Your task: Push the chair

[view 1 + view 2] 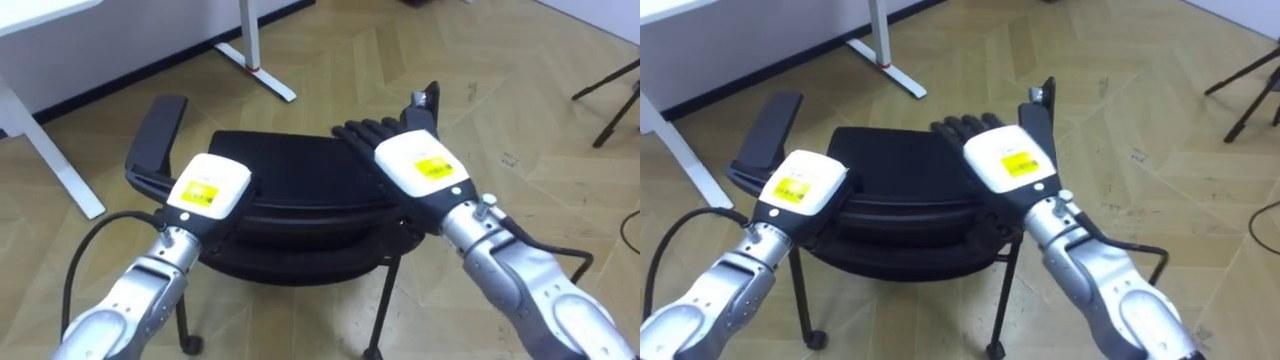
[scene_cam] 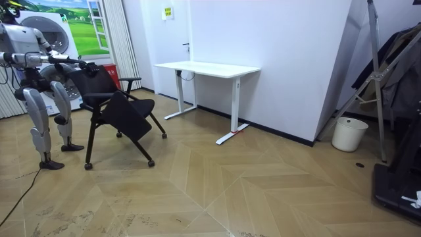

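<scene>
— Where is the chair?
— The black chair (image 1: 290, 165) sits right under the right hand (image 1: 420, 165). That hand's fingers (image 1: 368, 130) are open and reach out past the top of the chair's back.
— And the left hand (image 1: 208, 188)?
— It's on the same edge, off to the left of those fingers. Its own fingers are hidden beneath it, so I cannot tell how they stand. An armrest (image 1: 160, 135) juts out just past it.
— Anything farther out?
— A white worktop (image 2: 207, 68) stands well ahead of the fingertips.

A white desk (image 2: 207, 68) and a white bin (image 2: 349, 134) stand well apart.
</scene>
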Controlling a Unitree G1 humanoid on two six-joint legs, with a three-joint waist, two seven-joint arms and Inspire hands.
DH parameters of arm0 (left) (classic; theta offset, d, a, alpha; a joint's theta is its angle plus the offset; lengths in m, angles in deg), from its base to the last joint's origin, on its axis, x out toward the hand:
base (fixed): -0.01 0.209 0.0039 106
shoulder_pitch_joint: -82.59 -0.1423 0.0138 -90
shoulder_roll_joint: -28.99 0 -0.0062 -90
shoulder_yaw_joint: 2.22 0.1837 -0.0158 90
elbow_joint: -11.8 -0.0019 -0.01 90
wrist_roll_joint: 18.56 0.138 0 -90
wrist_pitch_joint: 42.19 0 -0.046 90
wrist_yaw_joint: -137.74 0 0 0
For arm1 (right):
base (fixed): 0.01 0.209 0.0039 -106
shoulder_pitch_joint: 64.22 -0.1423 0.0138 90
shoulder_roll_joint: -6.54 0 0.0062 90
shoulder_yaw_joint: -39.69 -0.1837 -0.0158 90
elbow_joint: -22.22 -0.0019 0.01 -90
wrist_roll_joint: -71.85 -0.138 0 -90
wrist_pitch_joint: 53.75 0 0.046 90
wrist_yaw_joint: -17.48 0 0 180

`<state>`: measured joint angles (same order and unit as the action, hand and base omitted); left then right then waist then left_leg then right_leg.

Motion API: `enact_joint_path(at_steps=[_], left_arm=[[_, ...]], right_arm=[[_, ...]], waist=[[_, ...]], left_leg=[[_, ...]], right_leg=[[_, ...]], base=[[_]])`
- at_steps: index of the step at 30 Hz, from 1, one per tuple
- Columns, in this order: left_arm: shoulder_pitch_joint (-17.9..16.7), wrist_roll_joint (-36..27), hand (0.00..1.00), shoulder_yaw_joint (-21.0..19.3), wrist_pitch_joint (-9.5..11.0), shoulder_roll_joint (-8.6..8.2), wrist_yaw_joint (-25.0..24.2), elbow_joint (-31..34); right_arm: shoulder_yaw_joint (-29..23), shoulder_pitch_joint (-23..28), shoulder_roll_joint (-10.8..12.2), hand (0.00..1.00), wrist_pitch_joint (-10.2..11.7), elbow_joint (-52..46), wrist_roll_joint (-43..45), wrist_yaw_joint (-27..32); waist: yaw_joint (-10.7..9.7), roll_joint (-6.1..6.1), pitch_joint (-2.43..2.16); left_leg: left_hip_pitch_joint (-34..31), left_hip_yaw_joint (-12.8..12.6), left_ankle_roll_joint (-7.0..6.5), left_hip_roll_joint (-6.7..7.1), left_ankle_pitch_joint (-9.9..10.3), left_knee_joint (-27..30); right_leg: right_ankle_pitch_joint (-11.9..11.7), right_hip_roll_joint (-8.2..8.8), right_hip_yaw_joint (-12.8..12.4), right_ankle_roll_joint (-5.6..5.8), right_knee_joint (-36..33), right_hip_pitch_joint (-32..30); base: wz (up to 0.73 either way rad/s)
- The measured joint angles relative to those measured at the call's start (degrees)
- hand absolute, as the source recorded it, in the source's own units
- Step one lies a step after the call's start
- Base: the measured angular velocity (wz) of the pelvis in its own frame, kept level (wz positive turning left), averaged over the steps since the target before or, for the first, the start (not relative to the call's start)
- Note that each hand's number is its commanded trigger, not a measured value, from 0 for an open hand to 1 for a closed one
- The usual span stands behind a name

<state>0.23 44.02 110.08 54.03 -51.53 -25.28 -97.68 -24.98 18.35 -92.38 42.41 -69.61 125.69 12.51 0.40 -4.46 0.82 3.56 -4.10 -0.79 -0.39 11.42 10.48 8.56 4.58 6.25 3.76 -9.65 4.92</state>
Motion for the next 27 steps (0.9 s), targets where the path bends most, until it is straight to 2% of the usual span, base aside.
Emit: enact_joint_path(at_steps=[4,9,17,20,26,27], left_arm=[[0.4,0.1,1.00,0.4,-0.1,-0.21,-0.1,0.1],[0.9,0.2,1.00,0.9,0.0,-0.35,-0.1,0.3],[1.3,0.2,1.00,1.0,0.0,-1.03,-0.1,-0.2],[1.6,0.1,1.00,1.1,0.0,-1.74,-0.1,-1.3],[2.8,0.0,1.00,1.6,0.1,-2.38,-0.2,-3.4],[2.8,-0.1,1.00,1.6,0.1,-2.40,-0.2,-3.4]], right_arm=[[0.5,0.0,0.0,0.00,-0.1,0.6,0.3,-1.7],[0.6,0.1,0.0,0.00,-2.0,1.3,0.5,-3.4],[1.1,0.1,0.0,0.00,-2.1,4.4,3.0,-3.9],[1.4,0.1,0.1,0.00,-2.1,6.0,3.0,-3.0],[1.5,0.1,1.1,0.00,-1.9,9.9,2.8,1.1],[1.5,0.1,1.2,0.03,-1.9,10.1,2.8,1.6]], waist=[[0.1,-0.01,0.08],[0.2,0.23,0.14],[0.0,0.77,0.04],[-0.1,1.21,-0.13],[-0.2,1.51,-0.02],[-0.3,1.54,0.00]], left_leg=[[-0.3,0.6,0.01,0.01,0.0,0.0],[-1.0,1.5,0.07,0.01,0.0,0.3],[-1.8,2.1,0.08,0.13,0.0,1.0],[-1.6,2.3,0.08,0.23,0.0,1.2],[-1.0,2.6,0.07,0.27,0.0,1.2],[-1.1,2.8,0.08,0.27,0.0,1.2]], right_leg=[[0.0,0.00,0.6,0.00,0.1,0.0],[0.0,0.00,1.8,0.00,0.1,-0.2],[0.0,0.04,1.9,0.00,0.2,-0.2],[0.0,0.14,2.0,0.00,0.2,0.1],[0.0,0.18,2.7,0.00,0.2,0.9],[0.0,0.18,3.0,0.00,0.2,0.9]], base=[[0.08],[0.09],[0.04],[0.03],[0.01],[0.05]])
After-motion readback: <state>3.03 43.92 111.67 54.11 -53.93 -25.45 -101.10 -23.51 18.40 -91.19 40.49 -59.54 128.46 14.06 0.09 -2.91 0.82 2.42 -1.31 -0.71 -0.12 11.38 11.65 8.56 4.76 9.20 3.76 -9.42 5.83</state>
